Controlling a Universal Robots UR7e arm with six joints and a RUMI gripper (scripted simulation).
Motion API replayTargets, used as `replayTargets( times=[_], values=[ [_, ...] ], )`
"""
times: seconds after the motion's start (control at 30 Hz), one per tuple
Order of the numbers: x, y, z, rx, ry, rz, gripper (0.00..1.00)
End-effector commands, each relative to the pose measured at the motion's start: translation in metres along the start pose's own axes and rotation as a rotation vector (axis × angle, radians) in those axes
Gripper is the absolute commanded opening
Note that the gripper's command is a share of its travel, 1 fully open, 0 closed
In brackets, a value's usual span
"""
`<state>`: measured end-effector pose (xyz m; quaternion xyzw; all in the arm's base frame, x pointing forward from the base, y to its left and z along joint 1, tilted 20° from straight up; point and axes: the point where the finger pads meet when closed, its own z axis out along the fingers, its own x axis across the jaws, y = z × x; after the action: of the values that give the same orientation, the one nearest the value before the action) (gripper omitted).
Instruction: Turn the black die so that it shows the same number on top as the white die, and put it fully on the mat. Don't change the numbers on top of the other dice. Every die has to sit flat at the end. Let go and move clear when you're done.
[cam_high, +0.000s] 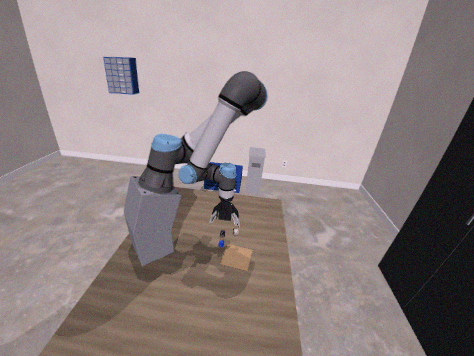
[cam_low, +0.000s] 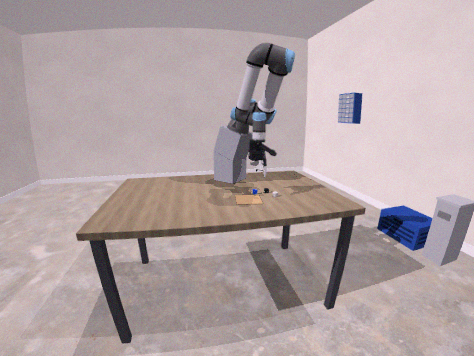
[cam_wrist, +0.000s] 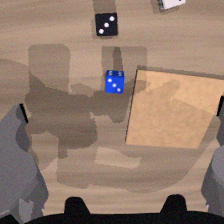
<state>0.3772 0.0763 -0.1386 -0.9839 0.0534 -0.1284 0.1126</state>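
Note:
The black die (cam_wrist: 106, 24) (cam_high: 222, 233) (cam_low: 266, 190) lies flat on the wooden table (cam_wrist: 50, 25) (cam_high: 150, 310) (cam_low: 165, 210), off the mat, with three pips on top. The white die (cam_wrist: 170, 3) (cam_low: 276, 193) lies to its right, cut off by the wrist view's top edge, so its top number is hidden. A blue die (cam_wrist: 114, 82) (cam_high: 221, 243) (cam_low: 254, 191) lies just left of the tan mat (cam_wrist: 175, 110) (cam_high: 236, 257) (cam_low: 248, 200). My gripper (cam_wrist: 120, 100) (cam_high: 224, 222) (cam_low: 261, 170) is open and empty. It hangs above the dice and the mat's left edge.
The grey robot pedestal (cam_high: 150, 220) (cam_low: 231, 155) stands on the table behind the dice. A blue crate (cam_low: 404, 226) and a grey box (cam_low: 447, 228) stand on the floor by the wall.

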Motion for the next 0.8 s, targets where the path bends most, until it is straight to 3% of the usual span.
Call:
replayTargets(
  times=[0.0, 0.77],
  values=[
    [0.001, 0.000, 0.012, -0.001, 0.003, 0.000, 1.00],
    [0.001, 0.000, 0.059, -0.001, 0.003, 0.000, 1.00]
  ],
)
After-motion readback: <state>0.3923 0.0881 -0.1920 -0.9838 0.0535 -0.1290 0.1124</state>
